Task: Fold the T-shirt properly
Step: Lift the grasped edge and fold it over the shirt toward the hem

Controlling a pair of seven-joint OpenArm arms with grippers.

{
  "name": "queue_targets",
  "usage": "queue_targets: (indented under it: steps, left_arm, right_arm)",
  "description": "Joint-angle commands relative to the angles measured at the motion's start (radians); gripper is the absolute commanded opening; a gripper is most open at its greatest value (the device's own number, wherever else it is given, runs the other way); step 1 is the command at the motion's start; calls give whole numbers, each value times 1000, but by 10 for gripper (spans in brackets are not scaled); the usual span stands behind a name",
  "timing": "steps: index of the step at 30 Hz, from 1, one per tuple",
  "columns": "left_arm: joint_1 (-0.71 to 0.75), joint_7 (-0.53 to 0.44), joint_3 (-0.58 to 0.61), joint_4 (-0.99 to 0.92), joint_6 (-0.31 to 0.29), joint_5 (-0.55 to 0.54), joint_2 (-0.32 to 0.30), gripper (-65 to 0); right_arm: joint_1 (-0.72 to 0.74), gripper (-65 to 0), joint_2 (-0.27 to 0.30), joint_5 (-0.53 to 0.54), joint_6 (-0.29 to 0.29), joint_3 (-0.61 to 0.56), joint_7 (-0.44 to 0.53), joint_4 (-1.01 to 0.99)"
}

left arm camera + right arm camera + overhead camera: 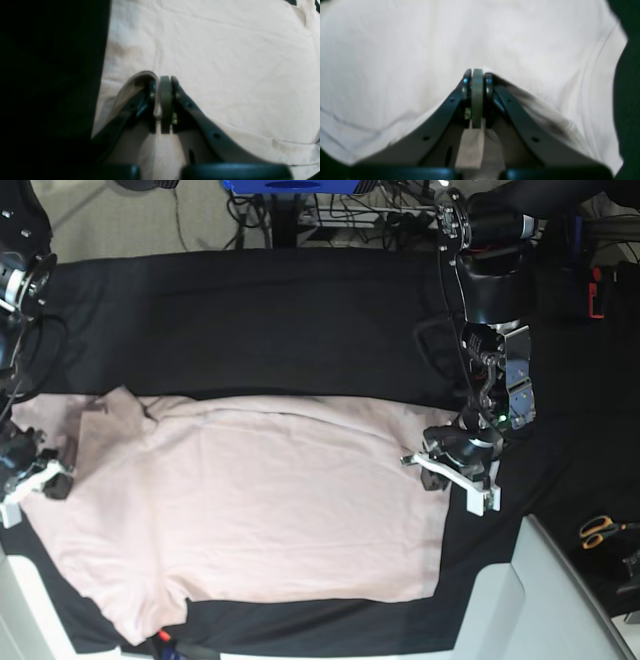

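Two sets of fingers pinch opposite edges of the T-shirt (250, 510), which lies spread flat on the black cloth (280, 320) covering the bench. Left fingers (165, 100) clamp a fabric fold; right fingers (477, 97) grip another. Scissors (600, 530) lie well apart.

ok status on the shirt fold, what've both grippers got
Left gripper shut on T-shirt edge. Right gripper shut on opposite edge. Shirt spread on black cloth, fold under way. Scissors off to side, nothing in the way.
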Motion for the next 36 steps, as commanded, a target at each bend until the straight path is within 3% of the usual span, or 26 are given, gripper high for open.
queue_targets:
  steps: [1, 6, 10, 17, 34, 36]
  left_arm:
    - [-24, -26, -1, 17, -2, -17, -5, -650]
    - [-47, -26, -1, 17, 0, -17, -5, -650]
    - [-58, -42, -3, 17, 2, -17, -5, -650]
    - [-56, -111, -1, -9, 69, -17, -5, -650]
    - [-51, -111, -1, -12, 69, -17, -7, -650]
    - [-44, -111, -1, -10, 69, -17, -7, -650]
  right_arm:
    - [27, -650, 16, 14, -13, 0, 37, 14]
    - [25, -650, 16, 14, -34, 5, 45, 14]
    - [25, -650, 16, 14, -84, 5, 46, 14]
    - [25, -650, 16, 14, -87, 7, 46, 14]
    - [30, -642, 15, 14, -90, 5, 48, 14]
    - [30, -636, 15, 14, -148, 5, 48, 14]
